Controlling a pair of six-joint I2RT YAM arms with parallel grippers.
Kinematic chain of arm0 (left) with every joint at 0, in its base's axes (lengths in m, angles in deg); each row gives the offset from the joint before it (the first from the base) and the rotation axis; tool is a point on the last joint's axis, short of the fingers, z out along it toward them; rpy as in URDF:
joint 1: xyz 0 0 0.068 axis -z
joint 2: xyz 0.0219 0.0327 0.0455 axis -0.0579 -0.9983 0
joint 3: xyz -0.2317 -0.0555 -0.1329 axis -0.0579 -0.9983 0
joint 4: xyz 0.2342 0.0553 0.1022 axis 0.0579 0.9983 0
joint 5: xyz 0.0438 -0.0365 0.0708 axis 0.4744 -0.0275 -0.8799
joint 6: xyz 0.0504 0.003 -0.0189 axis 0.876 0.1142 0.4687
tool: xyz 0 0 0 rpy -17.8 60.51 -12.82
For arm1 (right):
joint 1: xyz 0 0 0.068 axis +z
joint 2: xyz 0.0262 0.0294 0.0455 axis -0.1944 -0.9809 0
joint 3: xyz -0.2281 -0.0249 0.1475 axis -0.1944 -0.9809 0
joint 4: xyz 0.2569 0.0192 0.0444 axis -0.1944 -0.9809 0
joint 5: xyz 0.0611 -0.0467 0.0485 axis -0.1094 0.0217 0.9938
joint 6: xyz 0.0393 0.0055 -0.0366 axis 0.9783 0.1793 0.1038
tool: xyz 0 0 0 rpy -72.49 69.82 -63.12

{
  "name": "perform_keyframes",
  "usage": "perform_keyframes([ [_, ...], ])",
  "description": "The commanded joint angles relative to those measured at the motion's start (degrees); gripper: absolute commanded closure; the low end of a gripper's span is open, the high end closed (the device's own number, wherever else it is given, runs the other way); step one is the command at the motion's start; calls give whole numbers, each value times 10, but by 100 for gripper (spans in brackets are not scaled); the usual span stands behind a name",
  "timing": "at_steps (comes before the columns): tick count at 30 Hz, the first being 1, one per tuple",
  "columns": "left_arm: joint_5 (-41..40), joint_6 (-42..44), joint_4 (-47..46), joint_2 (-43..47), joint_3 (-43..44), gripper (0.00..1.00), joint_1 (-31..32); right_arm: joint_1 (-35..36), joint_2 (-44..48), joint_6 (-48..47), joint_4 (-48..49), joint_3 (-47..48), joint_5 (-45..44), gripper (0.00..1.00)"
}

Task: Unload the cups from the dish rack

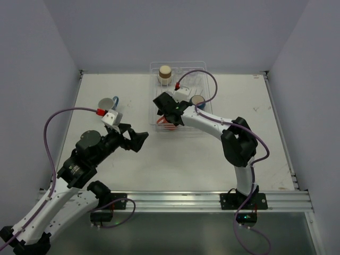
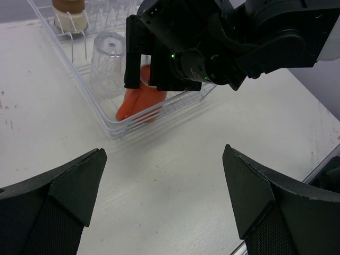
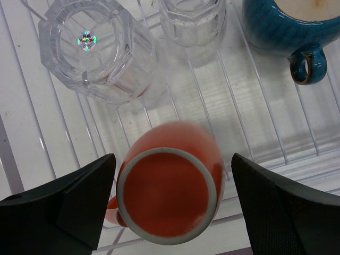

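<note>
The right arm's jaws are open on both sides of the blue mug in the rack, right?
No. The right gripper has its jaws open on both sides of the orange mug in the dish rack; the blue mug sits apart. The right wrist view shows it.

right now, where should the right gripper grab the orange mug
Take the orange mug by its round body, just below the upturned base, coming down from above. It sits upside down in the rack, so the rim faces down and offers no edge to pinch. The open right gripper hangs over it with a finger to each side.
</note>
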Motion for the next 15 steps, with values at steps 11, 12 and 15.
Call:
perform_keyframes([
  [11,-19,-25,-36,-21,-5,0,4,-1,53,32,29,-25,37,52],
  [12,-19,-26,-37,-24,-2,0,4,-2,61,27,31,-31,35,56],
  [15,0,-42,-42,-34,5,0,5,-4,106,9,56,-54,29,64],
])
